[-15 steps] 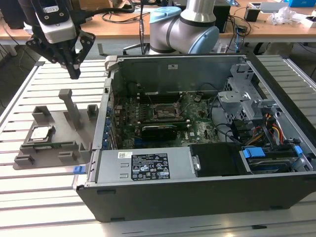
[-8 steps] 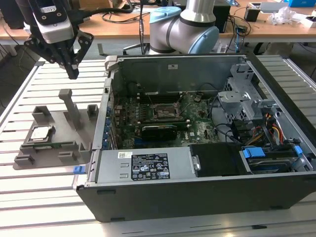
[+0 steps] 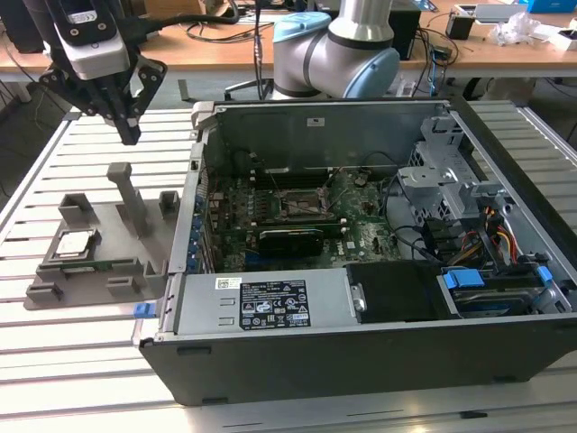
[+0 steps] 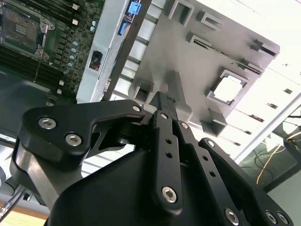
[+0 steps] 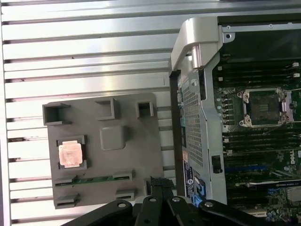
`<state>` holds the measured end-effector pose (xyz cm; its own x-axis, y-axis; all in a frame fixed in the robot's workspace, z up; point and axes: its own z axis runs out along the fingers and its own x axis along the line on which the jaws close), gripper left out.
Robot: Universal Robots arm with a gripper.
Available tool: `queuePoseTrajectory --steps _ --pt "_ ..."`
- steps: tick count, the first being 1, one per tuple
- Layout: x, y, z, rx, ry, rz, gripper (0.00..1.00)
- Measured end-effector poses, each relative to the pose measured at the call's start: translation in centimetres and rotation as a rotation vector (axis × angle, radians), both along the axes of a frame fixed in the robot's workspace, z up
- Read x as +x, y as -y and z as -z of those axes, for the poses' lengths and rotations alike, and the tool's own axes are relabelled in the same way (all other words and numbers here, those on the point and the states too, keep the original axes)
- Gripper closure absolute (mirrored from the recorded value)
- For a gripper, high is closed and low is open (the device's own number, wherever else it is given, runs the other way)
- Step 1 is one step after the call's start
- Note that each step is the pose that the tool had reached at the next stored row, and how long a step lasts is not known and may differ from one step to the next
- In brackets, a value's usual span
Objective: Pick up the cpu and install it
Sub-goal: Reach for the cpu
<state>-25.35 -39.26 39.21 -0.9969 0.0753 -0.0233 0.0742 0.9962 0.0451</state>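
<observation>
The cpu (image 3: 74, 244) is a small silvery square lying flat in a recess of a grey holder plate (image 3: 108, 280) at the exterior view's left, beside the open computer case. Both wrist views show it too: cpu (image 5: 70, 153), cpu (image 4: 229, 88). My gripper (image 3: 131, 135) hangs well above the holder's far edge, black fingers shut with nothing between them. Its tip (image 5: 157, 182) is off to the side of the cpu, near the holder's edge that faces the case. The empty black-and-metal socket (image 3: 297, 203) sits in the middle of the motherboard; socket (image 5: 263, 108).
The grey holder has an upright post (image 3: 131, 194) and a green memory stick (image 5: 94, 180) in a slot. The case wall (image 3: 185, 234) rises between holder and motherboard. A black card (image 3: 288, 239) lies near the socket. Drive cages and cables (image 3: 478, 234) are at the exterior view's right.
</observation>
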Motion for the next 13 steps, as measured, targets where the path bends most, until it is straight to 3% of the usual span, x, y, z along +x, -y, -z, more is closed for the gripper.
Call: queuePoseTrajectory --steps 13 --pt "-1.4 0.00 0.01 -0.0009 0.0000 0.000 0.89"
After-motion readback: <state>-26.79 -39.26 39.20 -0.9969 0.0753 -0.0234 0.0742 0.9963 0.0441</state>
